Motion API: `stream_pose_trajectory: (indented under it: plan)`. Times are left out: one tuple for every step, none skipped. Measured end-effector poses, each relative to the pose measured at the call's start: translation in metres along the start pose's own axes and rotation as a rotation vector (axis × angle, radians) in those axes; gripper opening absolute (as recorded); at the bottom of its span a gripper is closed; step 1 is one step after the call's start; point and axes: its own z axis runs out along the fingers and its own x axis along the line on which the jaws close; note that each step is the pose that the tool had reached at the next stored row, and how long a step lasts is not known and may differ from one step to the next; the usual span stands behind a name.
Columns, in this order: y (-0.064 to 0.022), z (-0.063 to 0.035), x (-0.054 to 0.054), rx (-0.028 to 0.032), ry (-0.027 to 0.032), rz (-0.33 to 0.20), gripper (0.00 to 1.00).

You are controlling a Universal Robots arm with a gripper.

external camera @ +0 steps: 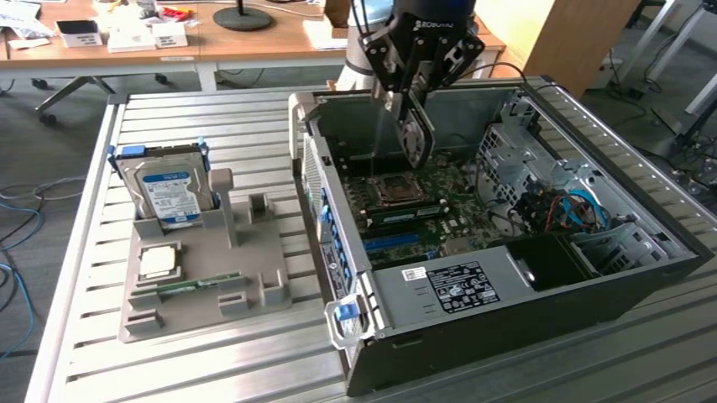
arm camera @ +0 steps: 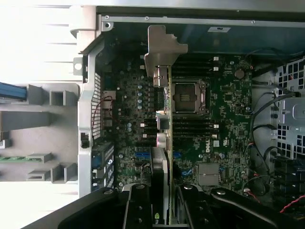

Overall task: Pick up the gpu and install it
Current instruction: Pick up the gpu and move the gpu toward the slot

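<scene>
The fingers [arm camera: 139,210] are closed on the gpu [external camera: 417,134] and hold it upright on its edge, above the motherboard [external camera: 448,191] inside the open computer case [external camera: 560,306] on the bench [external camera: 224,361].

- We see a green-edged graphics card [arm camera: 160,179] with a silver bracket [arm camera: 162,50].
- We see a dark green motherboard [arm camera: 228,119] in a black case [external camera: 538,323].
- We see a blue-and-white label [external camera: 171,197] on a silver hard drive [external camera: 166,164].
</scene>
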Motion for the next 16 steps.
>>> stream_pose_trajectory:
  plan:
    - [0.0000, 0.0000, -0.002, 0.0000, 0.0000, 0.000, 0.27]
    - [0.0000, 0.0001, -0.003, 0.0000, 0.0000, 0.000, 0.27]
    - [0.0001, 0.0001, -0.005, 0.0001, 0.0000, 0.000, 0.27]
    - [0.0001, 0.0001, -0.007, 0.0001, 0.0001, 0.000, 0.27]
    - [0.0001, 0.0002, -0.008, 0.0000, 0.0000, 0.000, 0.27]
    - [0.0001, 0.0002, -0.010, 0.0000, 0.0000, 0.000, 0.27]
    - [0.0002, 0.0003, -0.011, 0.0000, 0.0000, 0.000, 0.27]
    - [0.0002, 0.0003, -0.013, 0.0000, 0.0000, 0.000, 0.27]
    - [0.0002, 0.0003, -0.014, 0.0001, 0.0000, 0.000, 0.27]
    - [0.0001, 0.0003, -0.014, 0.0000, 0.0001, 0.000, 0.27]
    - [0.0001, 0.0003, -0.015, 0.0001, 0.0000, 0.000, 0.27]
    - [0.0002, 0.0003, -0.014, 0.0000, 0.0000, 0.000, 0.27]
    - [0.0002, 0.0003, -0.015, 0.0001, 0.0000, 0.000, 0.27]
    - [0.0002, 0.0003, -0.015, 0.0000, 0.0000, 0.000, 0.27]
    - [0.0002, 0.0003, -0.015, 0.0000, 0.0000, 0.000, 0.27]
    - [0.0002, 0.0003, -0.015, 0.0001, 0.0000, 0.000, 0.27]
